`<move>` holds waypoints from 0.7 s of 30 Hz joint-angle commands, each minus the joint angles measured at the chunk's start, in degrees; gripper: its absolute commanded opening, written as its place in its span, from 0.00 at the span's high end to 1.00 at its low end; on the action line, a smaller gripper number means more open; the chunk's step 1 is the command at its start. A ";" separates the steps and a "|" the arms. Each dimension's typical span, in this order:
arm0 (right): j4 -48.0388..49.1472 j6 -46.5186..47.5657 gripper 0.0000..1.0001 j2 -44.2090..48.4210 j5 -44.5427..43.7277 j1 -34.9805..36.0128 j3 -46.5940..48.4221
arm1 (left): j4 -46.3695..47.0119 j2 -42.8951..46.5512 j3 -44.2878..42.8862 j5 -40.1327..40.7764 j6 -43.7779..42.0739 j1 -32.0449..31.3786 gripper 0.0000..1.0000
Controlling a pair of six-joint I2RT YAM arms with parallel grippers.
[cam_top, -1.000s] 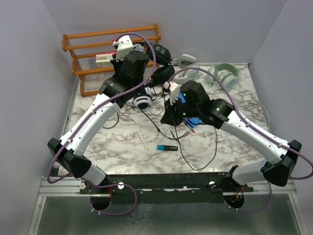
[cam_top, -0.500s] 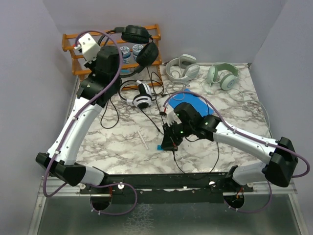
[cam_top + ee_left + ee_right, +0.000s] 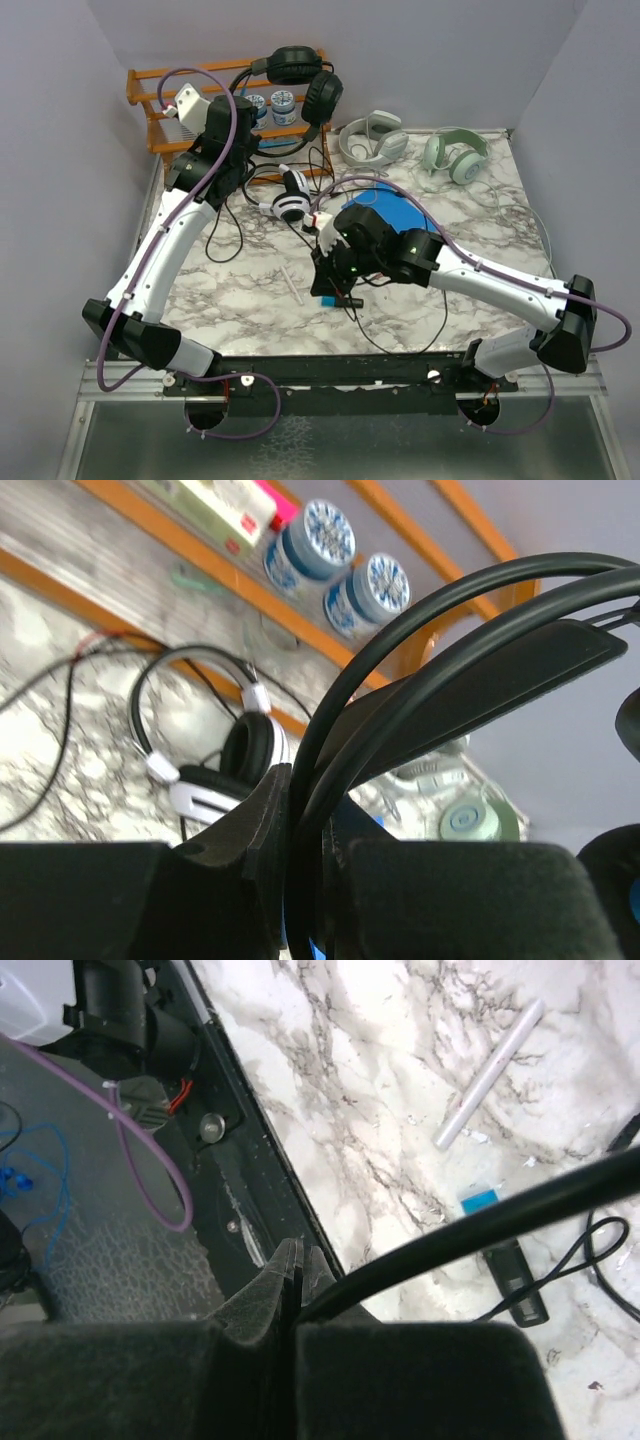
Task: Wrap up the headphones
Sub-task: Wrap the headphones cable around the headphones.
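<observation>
The all-black headphones (image 3: 303,78) hang in the air in front of the rack, their headband (image 3: 470,670) clamped between the jaws of my left gripper (image 3: 252,112) (image 3: 310,825), which is shut on it. Their thin black cable (image 3: 330,205) (image 3: 500,1215) runs down to my right gripper (image 3: 335,288) (image 3: 298,1260), which is shut on it low over the table's near middle. The white-and-black headphones (image 3: 289,200) (image 3: 225,755) lie on the marble below the lifted pair. A pale grey-white pair (image 3: 372,138) and a pale green pair (image 3: 455,155) lie at the back right.
An orange wooden rack (image 3: 150,92) with two blue-lidded jars (image 3: 272,104) (image 3: 345,565) stands at the back left. A white stick (image 3: 293,285) (image 3: 490,1075) and a blue-and-black marker (image 3: 505,1260) lie beside the right gripper. A blue flat piece (image 3: 400,212) lies mid-table. Loose cables trail across the marble.
My left arm has turned the black headphones in front of the rack. My right gripper has moved forward and left, down along the cable, and is shut on it.
</observation>
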State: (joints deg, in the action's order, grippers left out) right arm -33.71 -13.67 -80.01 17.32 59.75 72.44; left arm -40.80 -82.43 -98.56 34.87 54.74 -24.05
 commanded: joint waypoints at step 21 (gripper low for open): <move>-3.23 9.24 0.99 -8.53 -0.26 10.09 15.96 | -0.89 -3.79 4.44 -15.25 12.53 0.23 1.00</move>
State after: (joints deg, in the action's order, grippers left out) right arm -35.77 -7.27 -89.97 12.03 67.90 84.18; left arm -43.64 -84.36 -93.27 20.47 64.69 -24.01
